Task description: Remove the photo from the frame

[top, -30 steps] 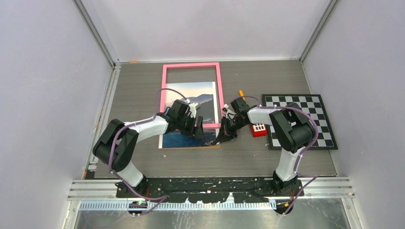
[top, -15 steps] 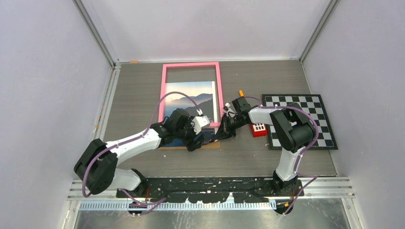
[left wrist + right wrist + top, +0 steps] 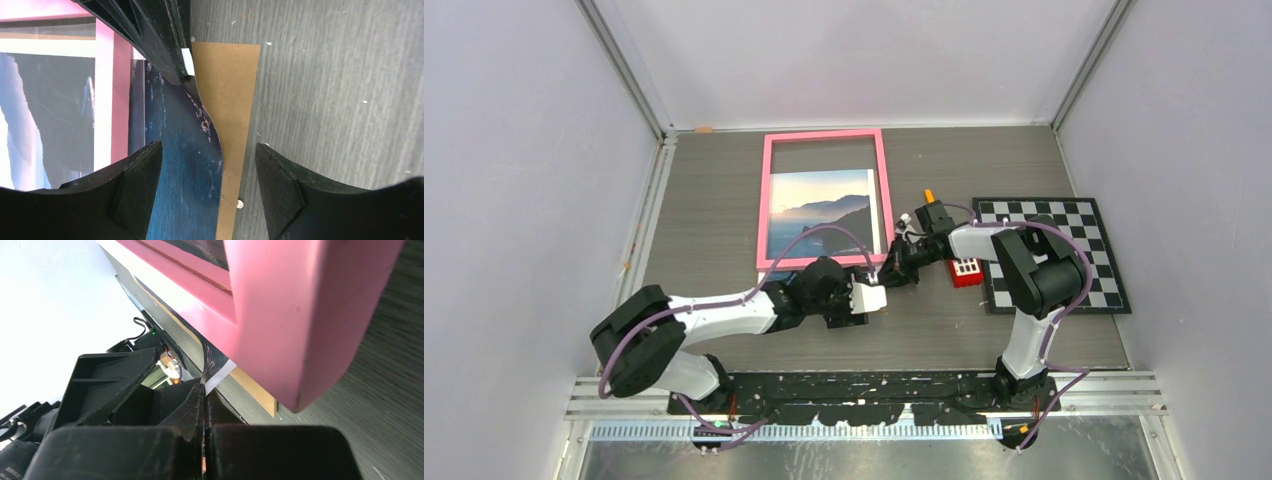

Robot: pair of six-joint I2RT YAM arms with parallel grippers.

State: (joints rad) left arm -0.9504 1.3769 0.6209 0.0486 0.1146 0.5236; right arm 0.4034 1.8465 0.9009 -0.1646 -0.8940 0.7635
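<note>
The pink frame (image 3: 824,136) lies flat at the table's middle back, with the seacoast photo (image 3: 819,205) showing inside it. In the left wrist view the photo's blue edge (image 3: 175,165) sticks out past the frame's pink rail (image 3: 120,100) and curls up over the brown fibreboard back (image 3: 235,100). My right gripper (image 3: 892,272) is shut on the photo's white-edged corner (image 3: 220,374), just beside the frame's corner (image 3: 300,315). My left gripper (image 3: 869,298) is open, its jaws (image 3: 207,155) straddling the photo's edge and the fibreboard without touching them.
A black-and-white checkerboard (image 3: 1064,250) lies at the right, under the right arm's elbow. A small red block (image 3: 965,272) sits at its left edge, and an orange piece (image 3: 930,195) sits behind the right wrist. Grey walls close in the table on three sides.
My left gripper has turned but barely shifted, staying near the frame's near right corner. The right gripper has kept its hold and shifted slightly back.
</note>
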